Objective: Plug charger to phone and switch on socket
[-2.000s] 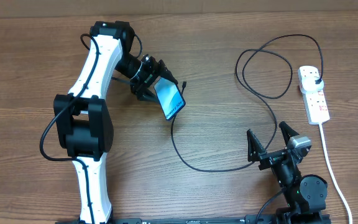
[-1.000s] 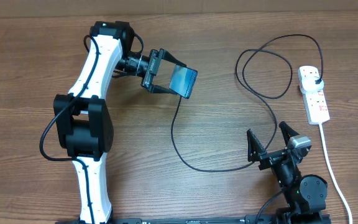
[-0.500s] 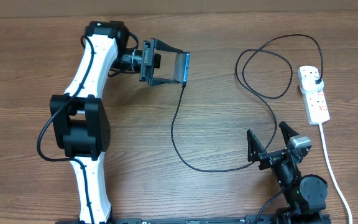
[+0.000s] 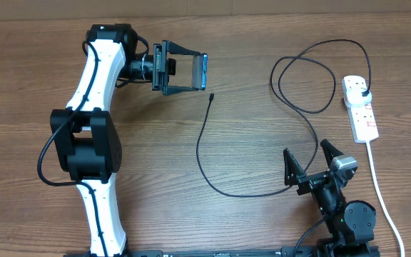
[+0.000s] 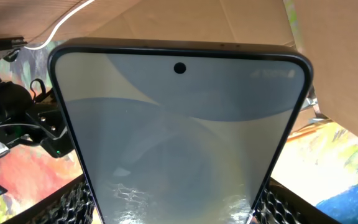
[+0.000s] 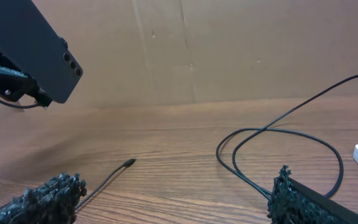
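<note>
Two knobbly black left fingers [image 4: 185, 51] are clamped on the long edges of your slim, glossy phone [image 4: 202, 71], and the white-and-black left arm reaches sideways, holding it on edge above the wood-grain surface [image 4: 48, 86]. Just below it, the small tip of the thin black charger [image 4: 198, 146] lies on the wood, apart from the phone. The cable loops rightward to its plug in the white oblong socket [image 4: 362, 114], and your right fingers [image 4: 291, 168] stand spread apart, empty, near the front edge.

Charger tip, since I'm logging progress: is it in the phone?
No, the charger tip lies free on the table, apart from the held phone.
</note>
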You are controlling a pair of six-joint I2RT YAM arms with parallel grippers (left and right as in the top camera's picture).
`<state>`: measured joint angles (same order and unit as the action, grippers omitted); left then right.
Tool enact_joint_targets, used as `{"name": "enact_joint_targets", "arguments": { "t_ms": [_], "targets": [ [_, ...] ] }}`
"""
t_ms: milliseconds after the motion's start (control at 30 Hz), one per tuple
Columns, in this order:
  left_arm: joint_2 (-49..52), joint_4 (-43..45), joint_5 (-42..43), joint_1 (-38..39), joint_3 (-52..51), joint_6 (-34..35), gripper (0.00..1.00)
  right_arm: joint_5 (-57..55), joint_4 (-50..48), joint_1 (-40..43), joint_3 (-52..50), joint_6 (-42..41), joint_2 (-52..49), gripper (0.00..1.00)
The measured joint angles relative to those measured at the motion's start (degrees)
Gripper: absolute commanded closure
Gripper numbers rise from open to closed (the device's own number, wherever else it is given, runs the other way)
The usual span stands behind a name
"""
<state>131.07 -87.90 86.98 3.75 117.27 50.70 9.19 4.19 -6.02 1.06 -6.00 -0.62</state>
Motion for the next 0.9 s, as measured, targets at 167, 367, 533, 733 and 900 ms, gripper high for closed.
{"name": "enact_joint_targets", "arguments": {
  "t_ms": [167,367,533,733,900],
  "targets": [
    [0.0,0.2,0.0,0.0,0.0,-0.1,0.45,0.0,0.0,0.0,0.0,0.0,0.0,0.00],
    [0.0,1.3,0.0,0.0,0.0,-0.3,0.47,0.0,0.0,0.0,0.0,0.0,0.0,0.00],
    [0.0,1.4,0.0,0.0,0.0,-0.3,0.48,0.0,0.0,0.0,0.0,0.0,0.0,0.00],
    [0.0,1.3,0.0,0.0,0.0,-0.3,0.50,0.0,0.0,0.0,0.0,0.0,0.0,0.00],
    [0.0,1.3,0.0,0.0,0.0,-0.3,0.53,0.0,0.0,0.0,0.0,0.0,0.0,0.00]
  ]
}}
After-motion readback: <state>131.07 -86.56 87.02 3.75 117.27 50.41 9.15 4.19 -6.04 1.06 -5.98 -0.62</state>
